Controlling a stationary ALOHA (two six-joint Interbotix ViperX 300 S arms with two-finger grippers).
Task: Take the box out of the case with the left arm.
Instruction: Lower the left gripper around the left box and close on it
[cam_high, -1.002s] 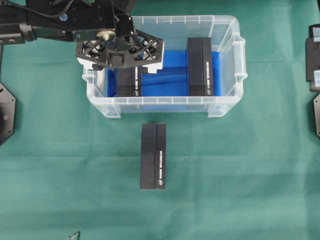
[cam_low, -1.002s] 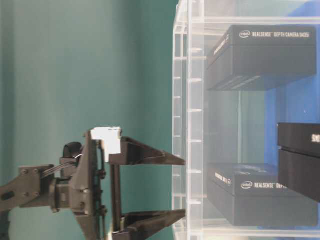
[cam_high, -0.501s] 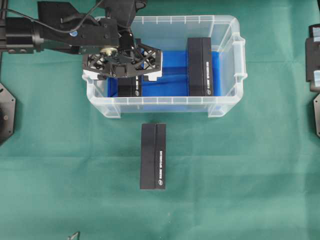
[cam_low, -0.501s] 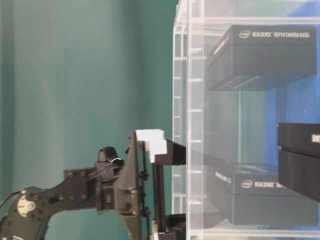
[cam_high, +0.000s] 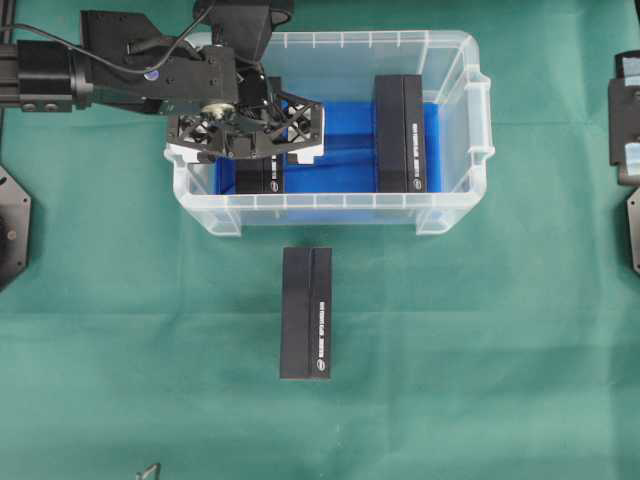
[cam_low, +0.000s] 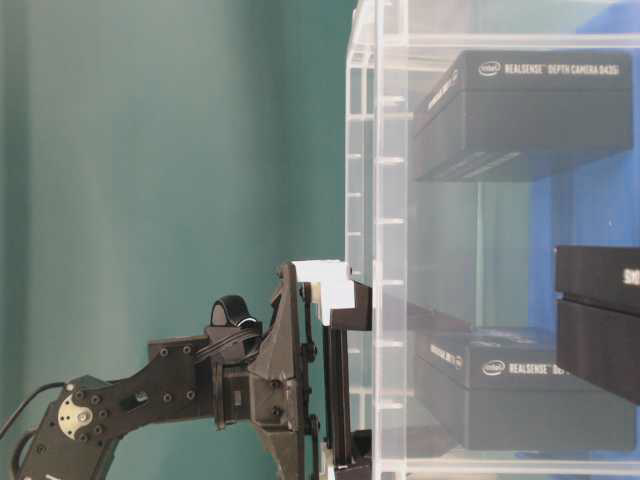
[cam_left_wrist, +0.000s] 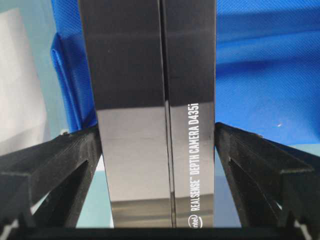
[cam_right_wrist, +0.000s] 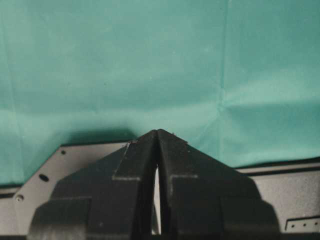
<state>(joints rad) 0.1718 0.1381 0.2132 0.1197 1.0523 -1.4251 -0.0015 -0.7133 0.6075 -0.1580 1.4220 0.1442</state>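
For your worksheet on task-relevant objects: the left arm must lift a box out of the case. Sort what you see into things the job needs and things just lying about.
Needed:
left gripper, open astride a box
left box in the case
case

Lying about:
right box in the case
box on the green cloth
right gripper, shut

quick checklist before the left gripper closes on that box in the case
1. Left gripper open: ok, the jaws stand wide.
2. Box between the fingers: ok, one finger on each long side in the left wrist view.
3. Fingers touching the box: cannot tell, they look very close.
4. Gripper inside the case: ok, it reaches over the left rim.
5. Second box out of the way: ok, it sits apart to the right.
6. Right gripper out of the way: ok, shut over the green cloth.
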